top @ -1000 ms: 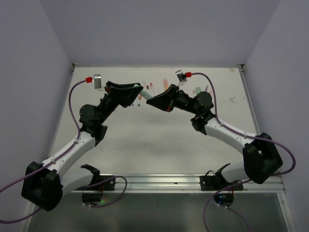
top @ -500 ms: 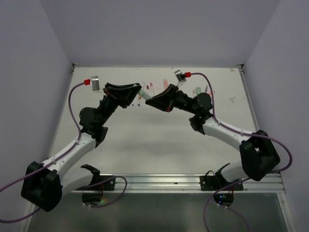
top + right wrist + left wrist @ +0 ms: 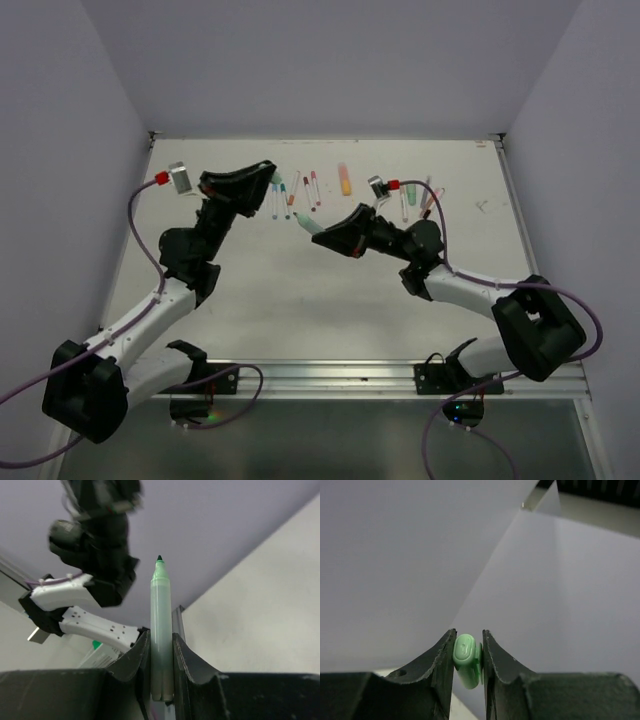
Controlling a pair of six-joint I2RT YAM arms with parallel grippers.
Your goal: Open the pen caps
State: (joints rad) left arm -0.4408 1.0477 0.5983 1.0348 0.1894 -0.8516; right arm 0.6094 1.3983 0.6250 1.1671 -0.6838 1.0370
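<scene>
1. The left gripper (image 3: 468, 633) is pinching a mint green pen cap (image 3: 466, 661) between jaws drawn nearly together. It is gripping the cap across its width, so one rounded end is facing the wrist camera. The cap is off its pen and raised above the table (image 3: 300, 300).
2. The right gripper (image 3: 161, 636) is clamping a pale green marker (image 3: 161, 597) low on the barrel, jaws narrow around it. The bare green tip is sticking out free beyond the fingers. Holding it that far back is probably meant to keep the cap end clear for the other arm.
3. In the top view the two grippers are hanging a little apart, the left over the left end of the pen row and the right nearer the middle of the table. With cap and pen each in a separate grip, the pull on this pen looks finished.
4. The other pens (image 3: 290, 196) are lying in a loose row near the far edge, an orange highlighter (image 3: 344, 181) among them. They are too small to tell which are capped.
5. Both pieces now probably need setting down on a bare patch of the table.
</scene>
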